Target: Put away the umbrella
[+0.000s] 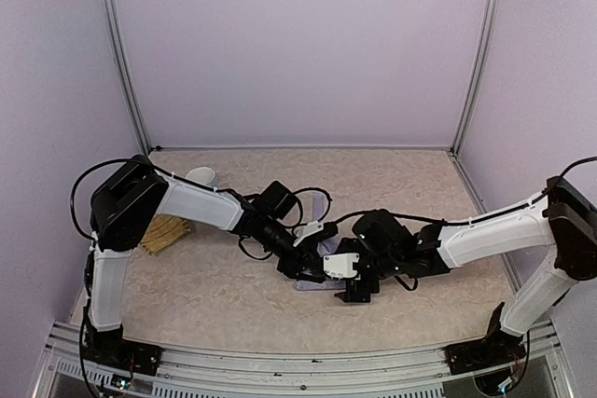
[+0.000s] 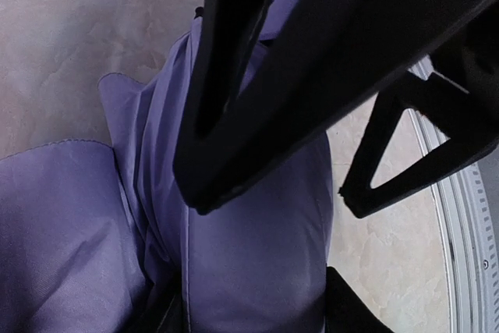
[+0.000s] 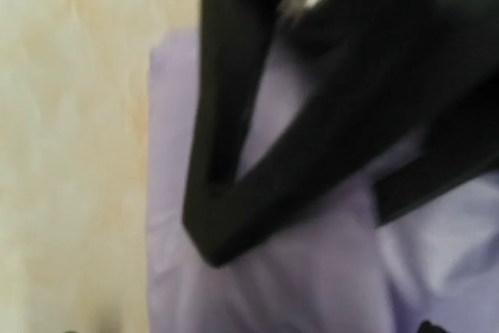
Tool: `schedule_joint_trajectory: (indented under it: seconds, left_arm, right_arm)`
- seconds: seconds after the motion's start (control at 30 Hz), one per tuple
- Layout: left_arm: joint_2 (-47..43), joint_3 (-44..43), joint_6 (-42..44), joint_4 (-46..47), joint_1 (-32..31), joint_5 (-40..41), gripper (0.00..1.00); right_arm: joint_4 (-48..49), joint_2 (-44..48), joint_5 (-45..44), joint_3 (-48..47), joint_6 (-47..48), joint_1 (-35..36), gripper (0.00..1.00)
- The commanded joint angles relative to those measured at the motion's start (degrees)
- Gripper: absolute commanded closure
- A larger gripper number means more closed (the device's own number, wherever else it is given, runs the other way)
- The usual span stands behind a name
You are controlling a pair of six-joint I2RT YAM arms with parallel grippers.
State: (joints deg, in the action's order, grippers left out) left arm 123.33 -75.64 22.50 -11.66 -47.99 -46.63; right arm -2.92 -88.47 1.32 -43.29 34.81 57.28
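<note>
Umbrella [image 2: 257,271] lies on the worktop [image 1: 215,295], bunched directly beneath the left end effector [image 2: 273,204] and right end effector [image 3: 300,228], both close together over its fabric. I should gather the folds evenly before closing, not pinch one layer.

Top view: we get bright, even, diffuse light from above, everything sharp, only faint soft shadows on the desk [image 1: 205,305]. Left wrist is sharp on the umbrella [image 2: 257,263], dark foreground. Right wrist is badly blurred throughout, desk overexposed.
</note>
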Motion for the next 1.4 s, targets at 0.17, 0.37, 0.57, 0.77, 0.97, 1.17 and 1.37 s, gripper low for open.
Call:
schedule_joint_trajectory:
  seconds: [0.17,0.37,0.57,0.77,0.97,1.17,1.37]
  left_arm:
    - [8.13,3.20,1.61,-17.10,-0.97,5.51,0.51]
    - [4.44,3.56,-0.43,-11.38,-0.01,2.49,0.46]
    - [-16.31,22.11,-11.12,28.60,2.08,3.71,0.30]
    - [-31.15,41.82,-13.39,57.62,2.43,9.10,0.29]
    - [-41.17,53.58,-4.63,61.73,-2.15,17.90,0.42]
    - [-46.41,53.35,7.26,49.80,-10.43,31.69,0.46]
    - [-38.76,46.36,14.15,40.20,-15.63,38.13,0.34]
  right_arm:
    - [-6.97,-10.59,-9.09,-6.48,0.46,1.23,0.33]
    - [-10.84,-10.29,-5.75,-6.25,-1.66,2.18,0.74]
    - [-16.26,-9.17,2.99,-6.37,-5.88,2.19,0.87]
    - [-25.62,-12.30,9.99,-10.20,-8.17,2.04,0.92]
    - [-36.03,-16.69,22.23,-15.92,-12.33,-0.48,0.91]
    - [-42.43,-22.64,31.20,-20.45,-12.66,-3.26,0.89]
    - [-43.76,-27.67,36.06,-22.65,-11.83,-6.72,0.88]
